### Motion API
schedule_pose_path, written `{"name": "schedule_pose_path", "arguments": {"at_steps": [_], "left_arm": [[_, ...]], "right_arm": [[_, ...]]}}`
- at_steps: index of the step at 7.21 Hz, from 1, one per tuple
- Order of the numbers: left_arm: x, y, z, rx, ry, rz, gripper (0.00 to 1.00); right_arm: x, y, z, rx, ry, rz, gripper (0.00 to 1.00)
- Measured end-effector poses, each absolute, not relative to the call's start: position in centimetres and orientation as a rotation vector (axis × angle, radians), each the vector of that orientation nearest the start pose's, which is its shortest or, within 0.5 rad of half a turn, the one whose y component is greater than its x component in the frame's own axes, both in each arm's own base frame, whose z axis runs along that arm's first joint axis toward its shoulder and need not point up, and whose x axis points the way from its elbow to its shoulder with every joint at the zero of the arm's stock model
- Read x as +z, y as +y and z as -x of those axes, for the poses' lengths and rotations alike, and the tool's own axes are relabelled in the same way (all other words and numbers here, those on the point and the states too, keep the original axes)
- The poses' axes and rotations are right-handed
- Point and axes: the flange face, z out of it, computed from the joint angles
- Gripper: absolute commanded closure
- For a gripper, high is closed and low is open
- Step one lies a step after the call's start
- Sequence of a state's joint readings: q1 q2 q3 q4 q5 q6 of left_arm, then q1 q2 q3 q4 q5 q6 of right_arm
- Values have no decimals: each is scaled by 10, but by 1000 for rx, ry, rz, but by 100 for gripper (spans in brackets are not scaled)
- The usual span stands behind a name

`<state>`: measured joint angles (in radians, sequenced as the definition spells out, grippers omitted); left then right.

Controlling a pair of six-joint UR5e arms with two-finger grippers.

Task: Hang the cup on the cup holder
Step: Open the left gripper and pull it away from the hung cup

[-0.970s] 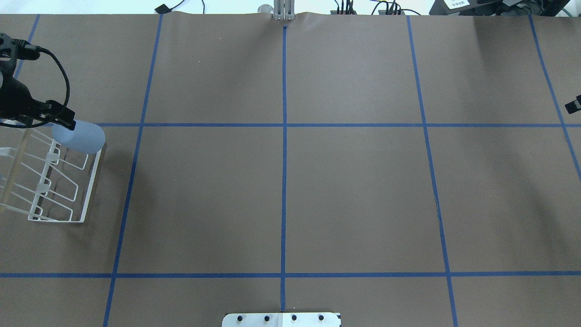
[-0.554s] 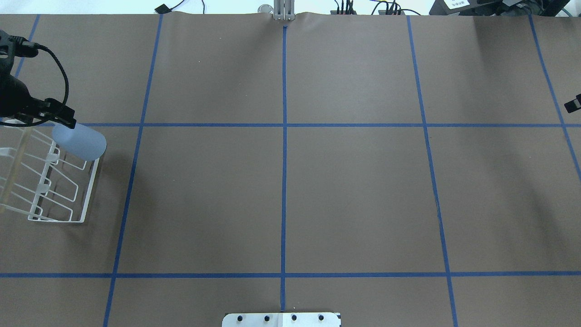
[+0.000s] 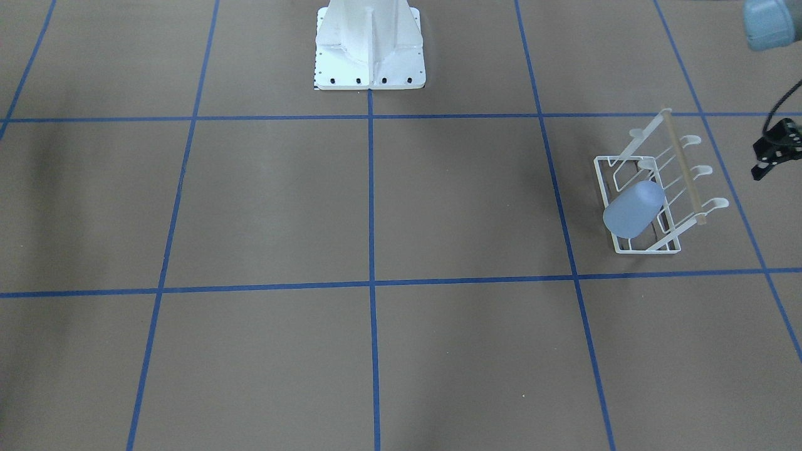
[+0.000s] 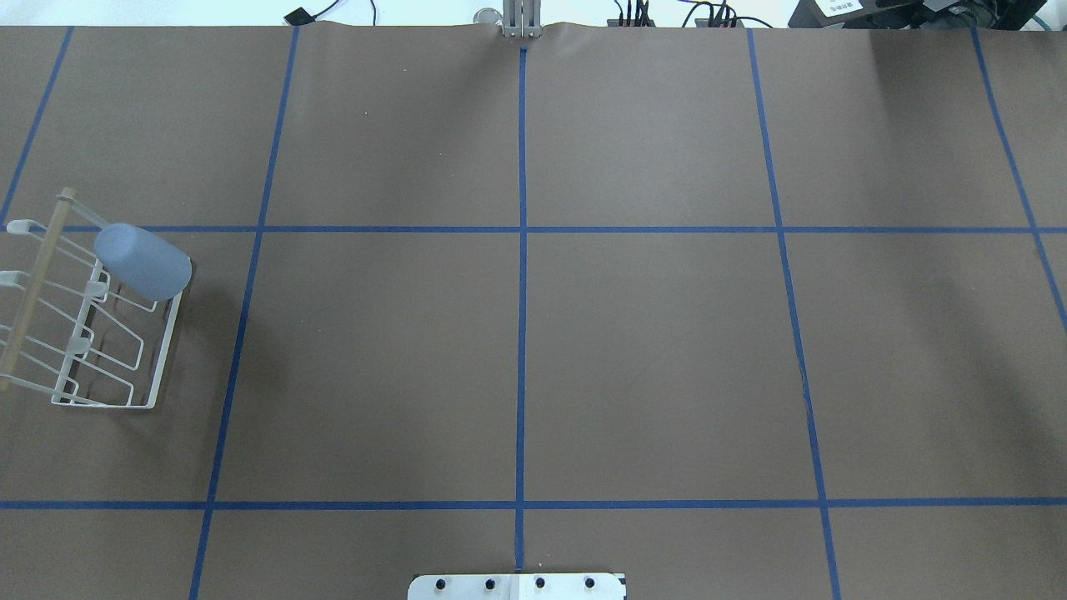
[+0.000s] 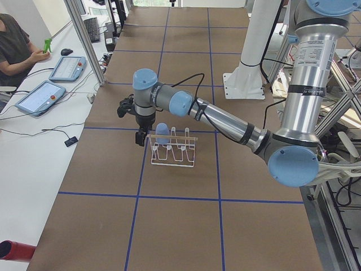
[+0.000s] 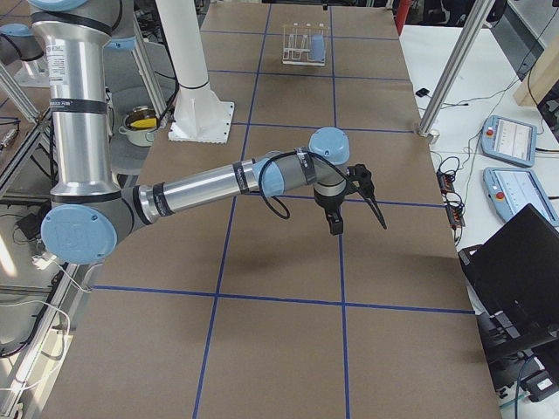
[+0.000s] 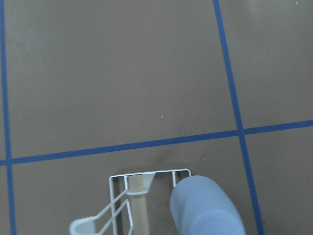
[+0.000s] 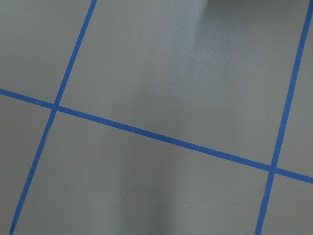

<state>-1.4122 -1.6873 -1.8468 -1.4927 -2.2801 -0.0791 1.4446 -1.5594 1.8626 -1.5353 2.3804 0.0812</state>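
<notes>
The pale blue cup (image 3: 633,208) hangs upside down, tilted, on a slanted peg at one end of the white wire cup holder (image 3: 645,249). It also shows in the overhead view (image 4: 142,261) and the left wrist view (image 7: 205,210). The holder's tan wooden bar (image 4: 33,292) runs along its top. My left gripper (image 3: 767,163) hangs empty at the view's right edge, clear of the cup and holder, and looks open. My right gripper (image 6: 358,225) shows only in the exterior right view, far from the holder; I cannot tell its state.
The brown table cover carries a grid of blue tape lines (image 4: 522,250). The robot's white base (image 3: 369,50) stands at the table's near edge. An operator (image 5: 17,45) sits beside tablets past the table's far side.
My left gripper has drawn back from the cup and left the overhead view at the left. The cup stays on its peg. My right gripper has also left that view's right edge.
</notes>
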Motion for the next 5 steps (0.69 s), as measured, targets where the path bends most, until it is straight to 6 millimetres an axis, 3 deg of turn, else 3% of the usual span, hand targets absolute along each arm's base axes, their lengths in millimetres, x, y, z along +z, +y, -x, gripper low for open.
{"name": "schedule_pose_path", "arguments": {"at_steps": [2,3,5], "left_arm": [[542,-524,45,190,756,-181,2],[562,-509,55,159,762,-154,2],[568,-499,59,88,770,-128,2]], "right_arm": [[513,-495,-14,-174,-814,-210,0],[521,-491,-18,-185,-802,-196,0],[538,-482,-19,-200,-764,-159,0]]}}
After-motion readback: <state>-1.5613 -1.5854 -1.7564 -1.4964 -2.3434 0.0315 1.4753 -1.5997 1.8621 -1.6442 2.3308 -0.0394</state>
